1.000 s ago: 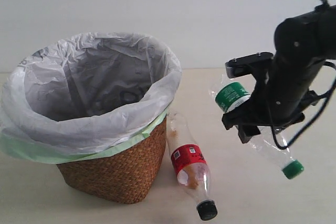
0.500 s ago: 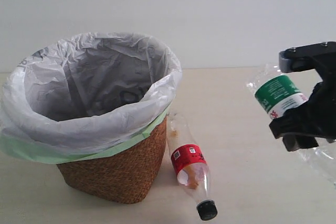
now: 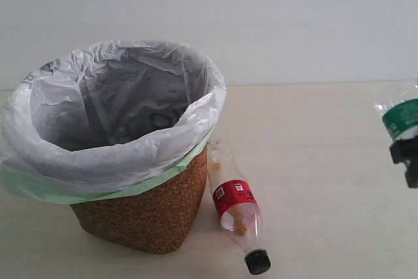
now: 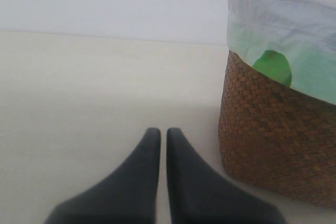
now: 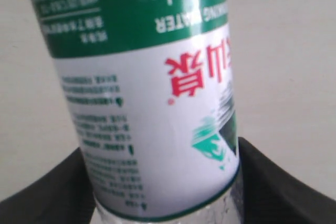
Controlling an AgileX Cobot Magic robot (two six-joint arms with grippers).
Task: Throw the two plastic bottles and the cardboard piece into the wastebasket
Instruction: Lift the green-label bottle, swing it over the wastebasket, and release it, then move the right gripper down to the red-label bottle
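Two bottles are not yet in the brown woven wicker wastebasket with its crinkled white plastic liner. The clear plastic bottle with green-and-white label is gripped firmly in the right claw, well apart from the wastebasket. The clear plastic bottle with red label and black cap lies on the pale worktop, between this claw and the wastebasket. The left claw is clenched on nothing, with the wastebasket near it. The cardboard piece is not visible, so its state cannot be told. Compared with half a second ago, the right claw has carried its bottle further from the wastebasket, almost out of the exterior view; the red-label bottle has not moved.
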